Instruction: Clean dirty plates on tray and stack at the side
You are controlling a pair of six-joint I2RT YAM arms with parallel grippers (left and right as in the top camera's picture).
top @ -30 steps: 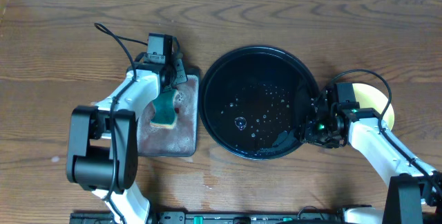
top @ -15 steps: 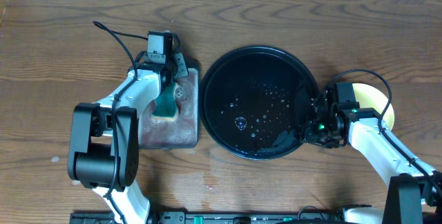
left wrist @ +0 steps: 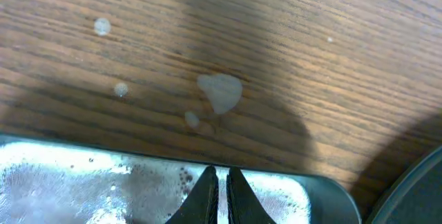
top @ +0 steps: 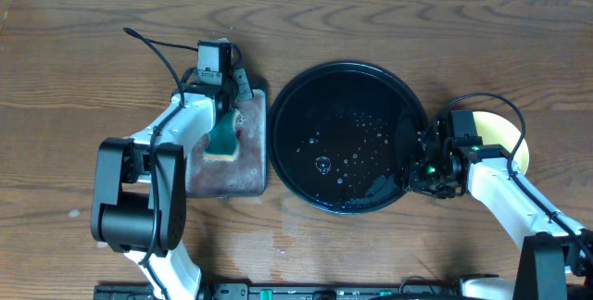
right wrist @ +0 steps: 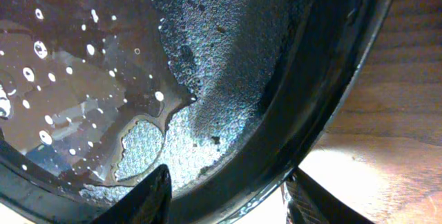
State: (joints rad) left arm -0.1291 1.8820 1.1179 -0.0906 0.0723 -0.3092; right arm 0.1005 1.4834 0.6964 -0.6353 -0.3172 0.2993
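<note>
The black tray (top: 347, 78) is wet and beaded with water, and no plate lies on it. My right gripper (top: 422, 167) is open and straddles its right rim, one finger inside and one outside, as the right wrist view (right wrist: 231, 200) shows on the tray (right wrist: 228, 58). A pale yellow plate (top: 505, 129) lies on the table right of the tray, partly under my right arm. No mint-blue plate shows. My left gripper (top: 237, 98) is shut, fingertips (left wrist: 219, 182) together over the far end of the grey rectangular tray (top: 227, 175).
A green sponge (top: 223, 139) lies on the wet grey tray (left wrist: 62, 182) under my left arm. Water drops (left wrist: 221, 91) sit on the wooden table beyond it. The black tray's edge (left wrist: 421, 189) is close on the right of the grey tray.
The grey tray and the sponge have shifted a little toward the far side of the table with my left gripper. The right arm has not moved.
</note>
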